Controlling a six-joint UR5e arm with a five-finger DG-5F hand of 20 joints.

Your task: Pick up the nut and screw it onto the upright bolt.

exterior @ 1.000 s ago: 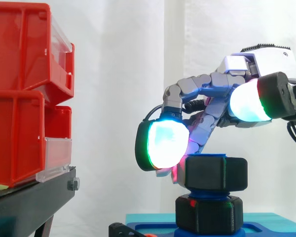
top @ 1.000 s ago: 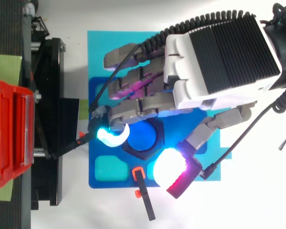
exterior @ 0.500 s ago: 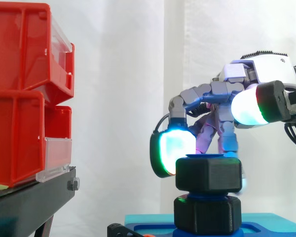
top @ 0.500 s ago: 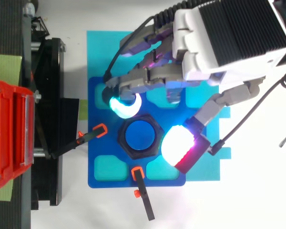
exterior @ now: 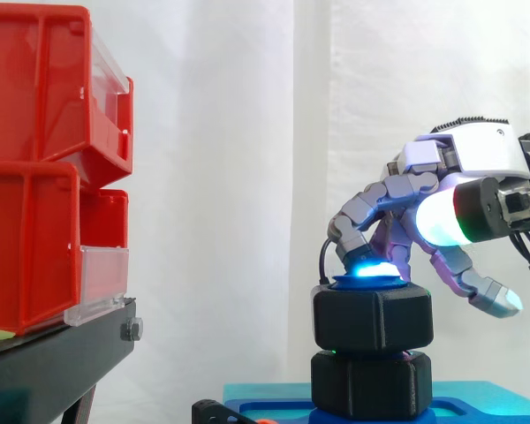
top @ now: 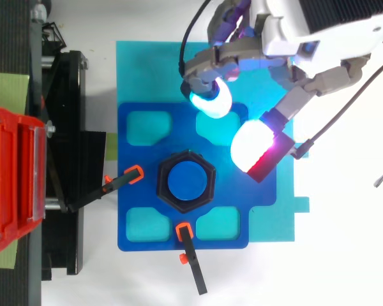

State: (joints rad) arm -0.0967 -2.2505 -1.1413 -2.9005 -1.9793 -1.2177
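Observation:
The black hex nut (top: 166, 191) sits on the upright blue bolt (top: 186, 182) in the middle of the dark blue base plate (top: 137, 150). In the side view the nut (exterior: 372, 318) rests just above a second black hex collar (exterior: 371, 384), with the bolt's blue top slightly above its rim. My hand (top: 287, 38) hovers over the plate's far edge, apart from the nut, open and holding nothing. A cyan-glowing fingertip (top: 207, 101) and a white and magenta one (top: 255, 146) spread over the plate's corner. In the side view the hand (exterior: 468, 155) hangs behind and right of the nut.
Red bins (exterior: 35, 177) stand on a black stand (top: 67, 166) at the left. Two black clamps with orange tips (top: 133, 174) (top: 185, 233) point at the bolt's foot. A cyan mat (top: 147, 64) lies under the plate.
The hand has let go of the nut and drawn back from it, toward the top of the top view. The nut stays on the bolt, seated slightly lower.

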